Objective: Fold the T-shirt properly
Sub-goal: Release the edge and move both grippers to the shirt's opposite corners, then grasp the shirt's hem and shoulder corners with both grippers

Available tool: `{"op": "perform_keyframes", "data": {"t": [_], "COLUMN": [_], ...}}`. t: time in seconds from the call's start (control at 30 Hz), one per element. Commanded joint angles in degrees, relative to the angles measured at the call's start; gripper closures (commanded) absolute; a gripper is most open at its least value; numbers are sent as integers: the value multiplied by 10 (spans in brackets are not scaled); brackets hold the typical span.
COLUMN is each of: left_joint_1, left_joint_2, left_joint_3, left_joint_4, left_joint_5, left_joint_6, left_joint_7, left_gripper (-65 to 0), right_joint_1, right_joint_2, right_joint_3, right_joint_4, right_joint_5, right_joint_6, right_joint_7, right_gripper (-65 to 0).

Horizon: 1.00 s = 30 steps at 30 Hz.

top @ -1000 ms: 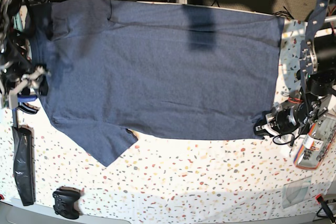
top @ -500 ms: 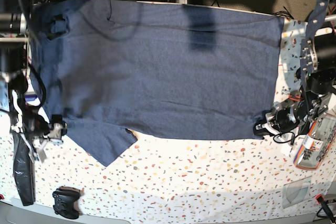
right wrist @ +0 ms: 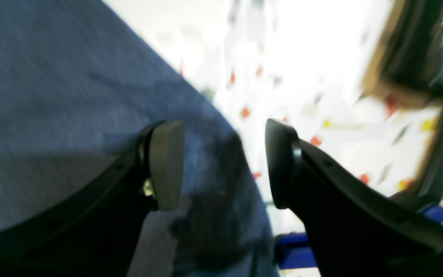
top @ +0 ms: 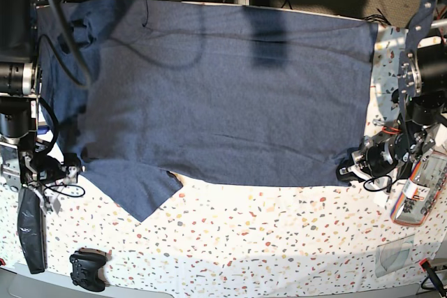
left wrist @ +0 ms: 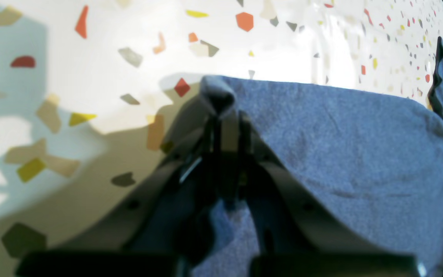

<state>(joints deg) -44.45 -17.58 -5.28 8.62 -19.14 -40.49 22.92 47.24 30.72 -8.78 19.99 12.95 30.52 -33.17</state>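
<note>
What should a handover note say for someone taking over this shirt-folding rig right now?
Left gripper: shut on the T-shirt, pinching its hem corner on the base view's right.
Right gripper: open, jaws apart above the shirt's edge near the sleeve, holding nothing.
T-shirt: lying flat, plain side up, across the speckled table.
Done: shirt laid out, one corner gripped. The far side is folded in.
Left: close the right gripper on its edge, then probably make the remaining folds.
</note>
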Motion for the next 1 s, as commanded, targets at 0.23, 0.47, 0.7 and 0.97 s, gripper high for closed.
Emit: {"op": "perform_keyframes", "data": {"t": [0.23,0.47,0.7,0.97], "left_joint_1": [-13,-13,-16,-65], "left_joint_2": [-2,-2,-4,-5], "left_joint_3": [1,1,1,1], "left_joint_4": [4,4,5,13], "left_joint_5": [5,7,-16,-39], "left_joint_6": [5,5,5,5], "left_joint_7": [6,16,32,70], "left_gripper": [0,0,0,0], "right_joint_1": [12,2,3,3], "right_joint_2": [9,11,14,29], "right_joint_3": [1,1,1,1], "right_joint_4": [-11,-11,-10,25], "right_joint_5": [-10,-25,-27,-16], "right_joint_6": [8,8,17,95], "right_joint_7": [8,46,96,111], "right_gripper": [-199,0,0,0]}}
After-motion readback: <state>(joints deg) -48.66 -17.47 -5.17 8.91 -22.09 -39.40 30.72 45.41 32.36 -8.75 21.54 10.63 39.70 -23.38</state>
